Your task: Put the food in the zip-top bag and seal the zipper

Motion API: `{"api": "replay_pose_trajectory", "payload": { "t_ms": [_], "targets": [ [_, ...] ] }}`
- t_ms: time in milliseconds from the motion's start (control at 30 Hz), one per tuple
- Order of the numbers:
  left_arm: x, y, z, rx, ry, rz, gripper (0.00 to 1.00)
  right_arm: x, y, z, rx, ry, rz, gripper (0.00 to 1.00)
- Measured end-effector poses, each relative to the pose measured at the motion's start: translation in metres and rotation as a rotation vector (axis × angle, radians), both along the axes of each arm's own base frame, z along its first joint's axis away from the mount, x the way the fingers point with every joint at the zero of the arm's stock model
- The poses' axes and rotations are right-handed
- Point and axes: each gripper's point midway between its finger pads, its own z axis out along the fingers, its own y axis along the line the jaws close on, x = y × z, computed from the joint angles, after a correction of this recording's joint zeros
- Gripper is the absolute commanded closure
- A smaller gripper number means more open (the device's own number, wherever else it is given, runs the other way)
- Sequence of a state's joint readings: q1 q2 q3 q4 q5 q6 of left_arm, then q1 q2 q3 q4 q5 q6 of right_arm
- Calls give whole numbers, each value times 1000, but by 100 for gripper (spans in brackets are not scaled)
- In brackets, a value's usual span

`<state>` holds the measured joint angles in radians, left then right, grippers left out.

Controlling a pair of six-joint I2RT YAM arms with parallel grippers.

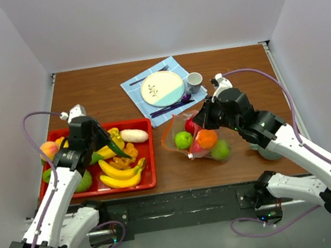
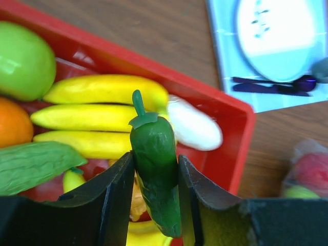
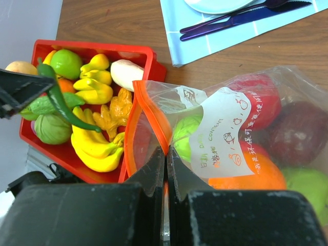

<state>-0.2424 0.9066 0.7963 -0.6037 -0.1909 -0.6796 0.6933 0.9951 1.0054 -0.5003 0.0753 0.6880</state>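
My left gripper [image 1: 109, 143] is shut on a dark green pepper [image 2: 155, 163] with its stem end up, held above the red tray [image 1: 153, 177]. In the tray lie more food: bananas [image 1: 121, 172], a white vegetable [image 2: 192, 125], a green apple [image 2: 23, 60], an orange [image 2: 11, 122] and a cucumber [image 2: 31, 164]. The zip-top bag [image 1: 197, 138] lies right of the tray with its mouth open toward it. It holds a green apple [image 1: 184, 140], an orange fruit [image 1: 206, 138] and red and green fruit. My right gripper [image 3: 166, 154] is shut on the orange-red zipper [image 3: 149, 111] at the mouth's edge.
At the back lies a blue napkin [image 1: 138, 92] with a plate [image 1: 161, 87], a cup [image 1: 194, 81] and purple cutlery [image 1: 172, 106]. Grey walls close in the table on three sides. The right arm stretches over the table's right part.
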Motion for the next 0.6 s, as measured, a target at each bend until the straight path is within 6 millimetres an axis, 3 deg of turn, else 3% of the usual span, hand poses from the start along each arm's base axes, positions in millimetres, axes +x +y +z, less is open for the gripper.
{"api": "replay_pose_trajectory", "payload": {
  "t_ms": [233, 400, 500, 600],
  "targets": [
    [2, -21, 75, -79, -182, -125, 86, 0, 0, 0, 0, 0, 0, 100],
    [7, -50, 134, -210, -341, -238, 88, 0, 0, 0, 1, 0, 0, 100],
    [8, -75, 147, -281, -378, -302, 88, 0, 0, 0, 2, 1, -1, 100],
    [4, -117, 150, -332, -380, -401, 89, -1, 1, 0, 3, 2, 0, 100]
  ]
}}
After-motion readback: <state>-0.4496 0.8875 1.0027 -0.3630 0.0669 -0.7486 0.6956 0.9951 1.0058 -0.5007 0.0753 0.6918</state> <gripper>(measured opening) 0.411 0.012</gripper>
